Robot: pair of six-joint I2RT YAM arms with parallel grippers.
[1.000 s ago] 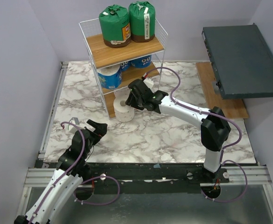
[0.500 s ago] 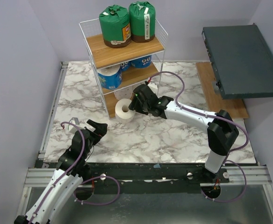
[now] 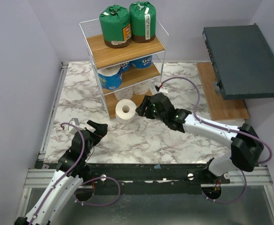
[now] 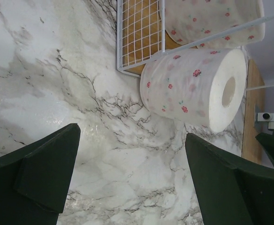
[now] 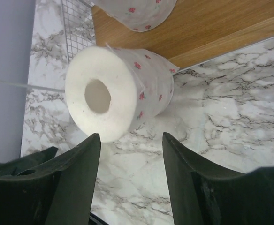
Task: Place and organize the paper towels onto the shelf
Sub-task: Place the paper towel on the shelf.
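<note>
A white marble-patterned table [image 3: 141, 138] with grey veins sits between plain pale lilac walls [image 3: 15, 70]. At its right edge, a dark grey flat box [image 3: 242, 58] partly covers a wooden board [image 3: 228, 107]. Light is even and soft.

Two green rolls [image 3: 115, 26], at least two blue rolls [image 3: 110, 78], three white rolls [image 3: 125, 109], one shelf [image 3: 123, 52].

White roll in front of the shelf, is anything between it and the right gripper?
Nothing visible. The right gripper is open and faces the roll directly, with a small clear gap between them.
</note>
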